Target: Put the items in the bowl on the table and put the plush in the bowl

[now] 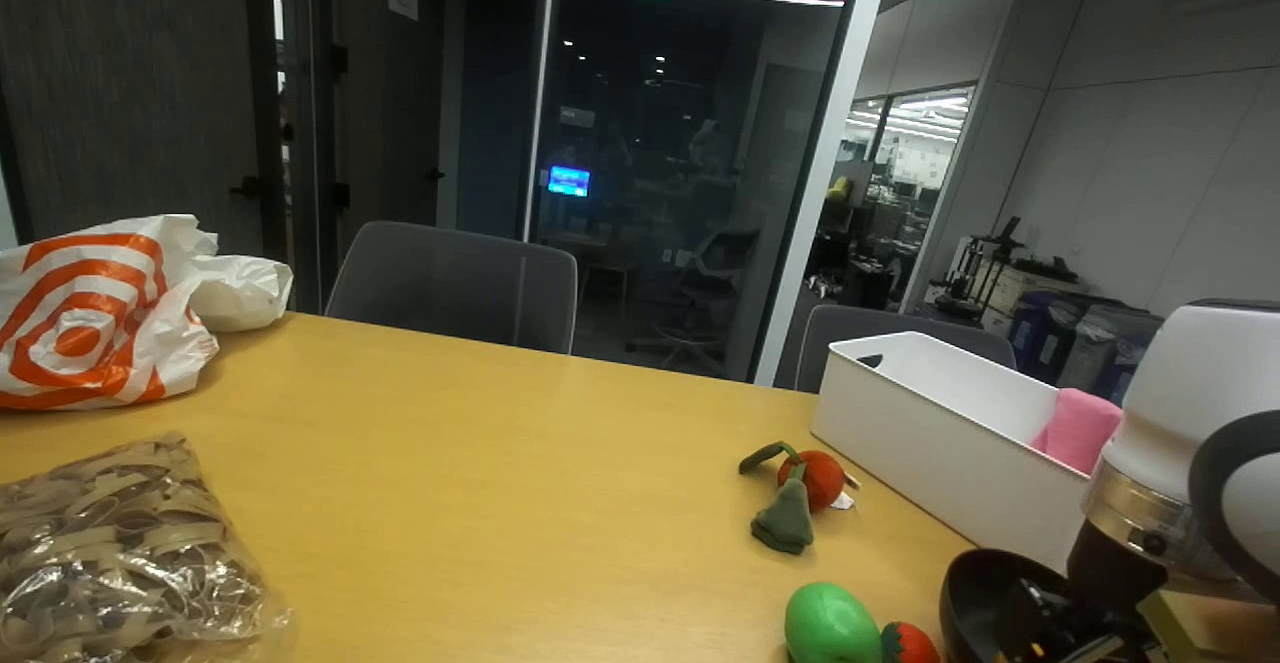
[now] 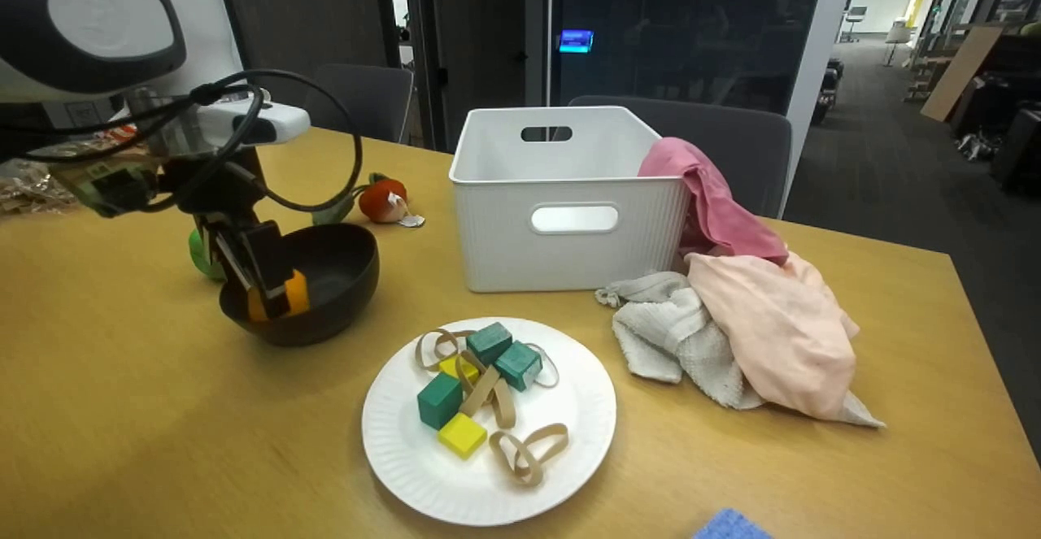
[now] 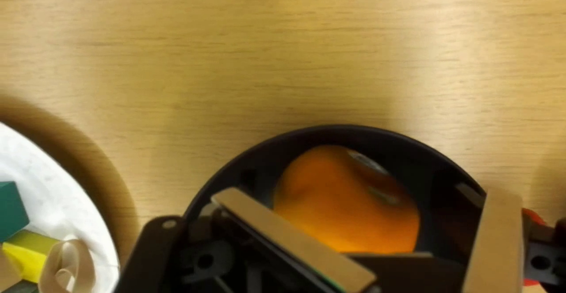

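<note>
The black bowl (image 2: 341,275) stands on the yellow-tan table (image 2: 163,441); it also shows in the wrist view (image 3: 349,129). An orange rounded item (image 3: 345,200) lies in the bowl and shows in an exterior view (image 2: 298,289). My gripper (image 3: 393,240) is open, its fingers down inside the bowl, one on either side of the orange item with a gap at the right finger. A green ball (image 1: 828,625) and a red strawberry-like item (image 1: 908,645) lie on the table beside the bowl. The grey-green and red plush (image 1: 785,518) lies further off; it also shows in an exterior view (image 2: 382,200).
A white bin (image 2: 569,238) with pink cloth stands beyond the bowl. A white plate (image 2: 407,474) holds blocks and rubber bands. Cloths (image 2: 781,336) lie by the bin. A bag of rubber bands (image 1: 120,553) and a white-orange shopping bag (image 1: 110,313) lie on the table.
</note>
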`<state>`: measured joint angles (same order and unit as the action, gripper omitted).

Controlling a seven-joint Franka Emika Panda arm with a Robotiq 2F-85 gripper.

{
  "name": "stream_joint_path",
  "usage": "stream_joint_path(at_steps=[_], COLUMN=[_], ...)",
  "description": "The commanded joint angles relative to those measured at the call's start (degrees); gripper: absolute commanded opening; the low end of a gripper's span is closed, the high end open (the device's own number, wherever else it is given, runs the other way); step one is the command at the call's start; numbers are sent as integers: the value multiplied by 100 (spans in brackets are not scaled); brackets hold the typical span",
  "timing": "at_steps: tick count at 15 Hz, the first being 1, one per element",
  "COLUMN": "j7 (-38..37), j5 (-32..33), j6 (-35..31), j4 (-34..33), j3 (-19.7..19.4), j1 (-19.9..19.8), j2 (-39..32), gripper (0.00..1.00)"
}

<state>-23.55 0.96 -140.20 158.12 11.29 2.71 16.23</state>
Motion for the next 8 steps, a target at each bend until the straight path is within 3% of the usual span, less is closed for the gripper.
stream_joint_path(at_steps=[1, 3, 5, 6, 8], j7=[-180, -242, -342, -416, -510], j5=[277, 431, 589, 671, 806], j6=[-422, -649, -787, -860, -915], j4=[-3, -4, -3, -4, -12], j3=[25, 39, 41, 47, 51], j1=[-88, -141, -186, -214, -253], j2=[-151, -236, -291, -301, -291], gripper=[99, 100, 75, 74, 58])
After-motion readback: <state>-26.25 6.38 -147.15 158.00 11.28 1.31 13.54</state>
